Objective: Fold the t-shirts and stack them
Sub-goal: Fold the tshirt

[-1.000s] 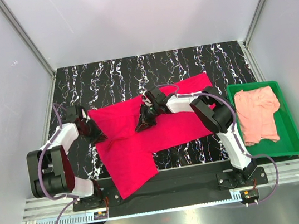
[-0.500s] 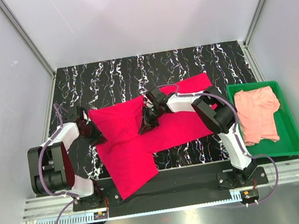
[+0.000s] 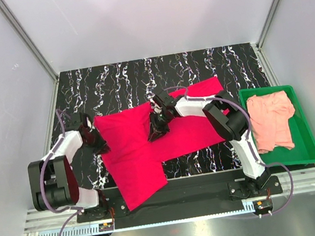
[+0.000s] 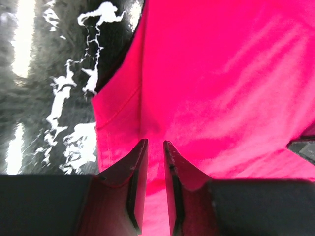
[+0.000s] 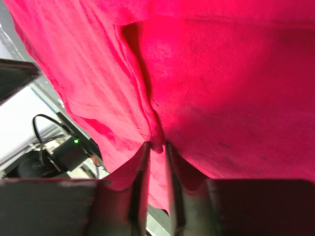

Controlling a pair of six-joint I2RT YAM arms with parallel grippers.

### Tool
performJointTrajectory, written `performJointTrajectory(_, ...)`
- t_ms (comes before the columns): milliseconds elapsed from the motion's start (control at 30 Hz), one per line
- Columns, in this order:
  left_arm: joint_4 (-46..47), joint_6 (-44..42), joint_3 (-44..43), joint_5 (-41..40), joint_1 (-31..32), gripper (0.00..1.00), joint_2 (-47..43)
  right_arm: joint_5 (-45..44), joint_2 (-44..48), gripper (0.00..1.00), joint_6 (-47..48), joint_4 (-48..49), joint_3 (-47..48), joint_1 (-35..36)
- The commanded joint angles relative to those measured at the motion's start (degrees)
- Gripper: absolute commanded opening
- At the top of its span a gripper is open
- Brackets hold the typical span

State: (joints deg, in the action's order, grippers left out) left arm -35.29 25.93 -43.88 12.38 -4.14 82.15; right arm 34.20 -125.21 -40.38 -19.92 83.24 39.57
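1. Two t-shirts matter here. The crimson t-shirt (image 3: 134,157) lies spread across the middle of the counter (image 3: 140,79), one part hanging over the near edge. The salmon-pink t-shirt (image 3: 270,119) sits crumpled in the green tray (image 3: 302,139) at the right edge.
2. The left gripper (image 3: 98,142) is at the shirt's left border. In the left wrist view its fingers (image 4: 135,172) stand nearly together, slightly open over the cloth.
3. The right gripper (image 3: 154,131) is over the middle of the shirt. Its fingers (image 5: 139,187) are close together, with a raised ridge of cloth just let go between them.
4. The step in hand looks like drawing the cloth flat before a fold. For that, take hold again and pull both grips apart evenly and low, so the ridge at the right grip smooths out rather than bunching.
5. Take one layer only at each pinch, since a doubled layer would drag the whole shirt.
6. Bring the overhanging part back onto the counter before creasing, or its weight may pull the fold crooked.
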Motion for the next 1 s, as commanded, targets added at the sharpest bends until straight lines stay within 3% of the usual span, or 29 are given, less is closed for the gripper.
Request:
performJointTrajectory(0,-1.7,-2.1,-4.5,-2.2,-0.3,0.27,-5.8,-2.6,3.3,0.29,5.6,-6.0,4.0,-0.5)
performJointTrajectory(133,-1.0,-2.0,-8.0,-3.8,-0.3,0.48,-9.1,-7.5,6.2,0.36,9.4,-14.0,7.5,-0.5)
performJointTrajectory(200,0.3,-2.2,-9.3,-4.8,-0.1,0.51,-8.2,-11.2,8.9,0.43,12.9,-19.8,9.7,-0.7)
performJointTrajectory(433,1.9,-3.6,-16.8,-11.1,5.2,0.55,4.2,-37.1,11.6,0.76,20.4,-28.8,16.2,-5.5)
performJointTrajectory(567,-0.2,0.0,-22.1,-15.4,8.3,0.56,12.6,-37.5,10.2,0.89,21.1,-28.6,18.6,-13.9)
performJointTrajectory(833,-2.1,1.8,-27.4,-16.3,7.4,0.56,22.0,-41.3,5.2,0.88,24.4,-22.9,22.3,-22.7)
performJointTrajectory(967,-5.5,2.5,-33.0,-14.9,5.5,0.58,28.6,-46.2,-4.3,0.86,29.1,-20.6,30.5,-24.7)
